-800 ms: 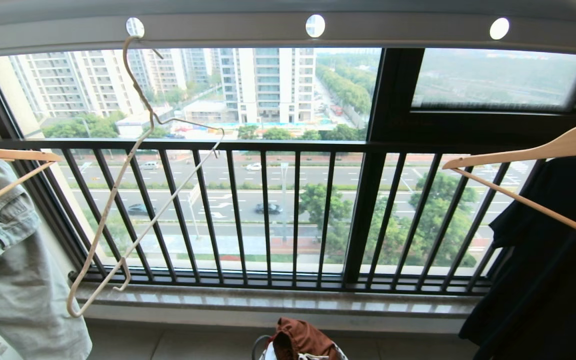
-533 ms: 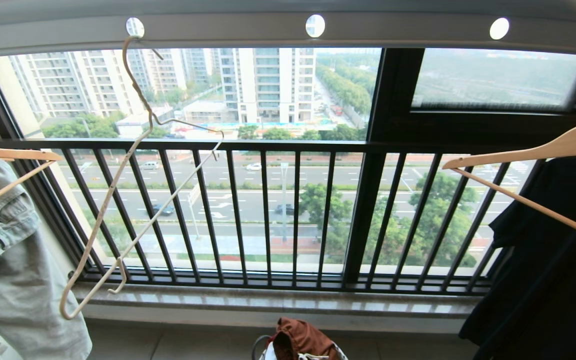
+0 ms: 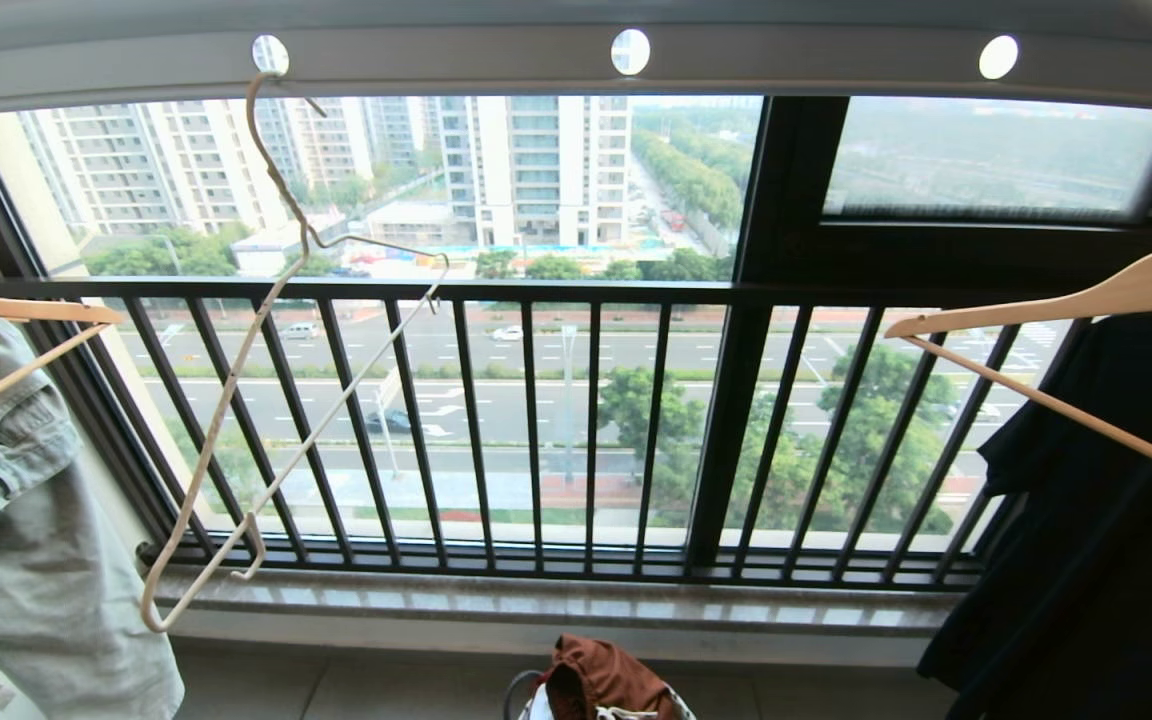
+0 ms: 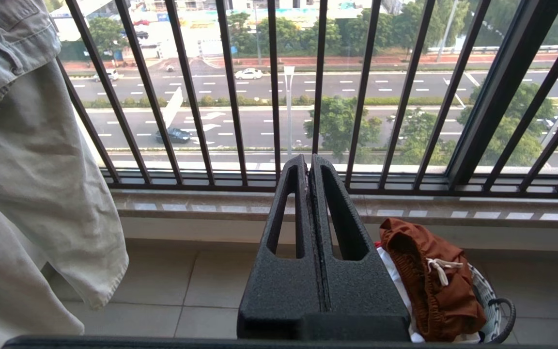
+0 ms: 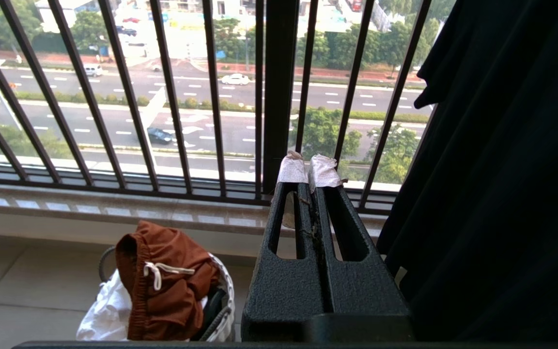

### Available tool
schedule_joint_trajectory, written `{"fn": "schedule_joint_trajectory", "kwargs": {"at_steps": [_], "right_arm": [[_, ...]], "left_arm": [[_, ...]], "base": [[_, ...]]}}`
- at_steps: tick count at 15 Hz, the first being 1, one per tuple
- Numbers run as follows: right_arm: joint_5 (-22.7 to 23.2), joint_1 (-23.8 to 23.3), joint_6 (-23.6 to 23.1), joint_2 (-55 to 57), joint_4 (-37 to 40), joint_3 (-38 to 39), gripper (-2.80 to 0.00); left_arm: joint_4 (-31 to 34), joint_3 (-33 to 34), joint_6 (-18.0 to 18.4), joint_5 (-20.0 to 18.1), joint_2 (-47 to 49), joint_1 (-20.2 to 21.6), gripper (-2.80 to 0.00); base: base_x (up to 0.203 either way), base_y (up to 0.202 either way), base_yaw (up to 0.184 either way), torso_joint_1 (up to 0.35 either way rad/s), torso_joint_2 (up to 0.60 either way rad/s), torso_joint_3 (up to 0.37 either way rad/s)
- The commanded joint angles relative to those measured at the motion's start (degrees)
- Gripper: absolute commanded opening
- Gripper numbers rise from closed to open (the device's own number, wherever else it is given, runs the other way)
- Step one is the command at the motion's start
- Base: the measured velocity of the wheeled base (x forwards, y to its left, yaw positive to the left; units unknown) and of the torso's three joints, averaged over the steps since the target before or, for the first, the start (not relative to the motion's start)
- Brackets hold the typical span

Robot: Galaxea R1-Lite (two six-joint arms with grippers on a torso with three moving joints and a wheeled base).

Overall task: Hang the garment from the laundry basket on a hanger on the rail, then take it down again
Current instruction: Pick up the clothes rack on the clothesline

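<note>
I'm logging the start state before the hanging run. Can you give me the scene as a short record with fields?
garment: rust-brown shorts heaped on top in the laundry basket, over a white cloth
hanger: cream wire hanger empty, hooked on the rail
left claw: shut, empty, above the floor beside the basket
right claw: shut, empty
other: pale denim garment far left, dark garment right

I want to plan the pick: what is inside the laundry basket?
In the laundry basket, rust-brown shorts lie bunched on top, drawstring showing. A white cloth lies beneath them. Anything deeper is covered.
</note>
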Motion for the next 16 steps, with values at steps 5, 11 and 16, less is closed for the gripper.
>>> {"fn": "schedule_joint_trajectory", "kwargs": {"at_steps": [5, 11, 16], "right_arm": [[0.0, 0.0, 0.0, 0.1, 0.0, 0.0, -2.8], [0.0, 0.0, 0.0, 0.1, 0.0, 0.0, -2.8], [0.0, 0.0, 0.0, 0.1, 0.0, 0.0, -2.8]], "left_arm": [[1.1, -5.2, 0.1, -0.2, 0.9, 0.0, -2.8], [8.8, -24.9, 0.0, -3.1, 23.0, -1.4, -2.8], [27.5, -55.4, 0.2, -14.9, 43.5, -2.1, -2.8]], "base": [[0.0, 0.0, 0.0, 0.0, 0.0, 0.0], [0.0, 0.0, 0.0, 0.0, 0.0, 0.0], [0.0, 0.0, 0.0, 0.0, 0.0, 0.0]]}}
